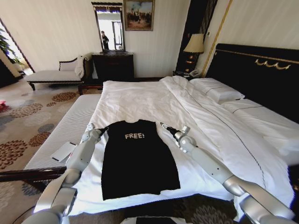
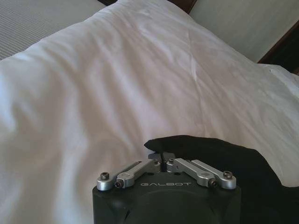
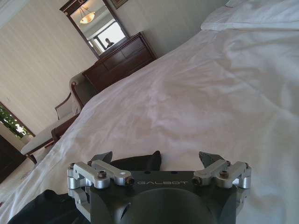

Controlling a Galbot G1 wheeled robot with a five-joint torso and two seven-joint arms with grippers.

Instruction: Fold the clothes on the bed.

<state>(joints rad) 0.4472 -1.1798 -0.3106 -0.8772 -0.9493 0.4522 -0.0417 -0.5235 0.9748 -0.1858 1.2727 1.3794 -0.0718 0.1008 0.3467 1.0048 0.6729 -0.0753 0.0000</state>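
The clothes are one black T-shirt with white "FREE!" lettering, lying flat near the foot of the bed, its sides tucked in. My left gripper is at the shirt's upper left corner. In the left wrist view, the left gripper has its fingers pinched together on the edge of the black fabric. My right gripper sits at the upper right corner. In the right wrist view, that gripper is spread wide open over the white sheet, with a fold of the shirt between its fingers.
A pale striped bench runs along the bed's left side, with a white flat object on it. Pillows and a dark headboard lie to the right. A dark dresser and a chaise stand by the far wall.
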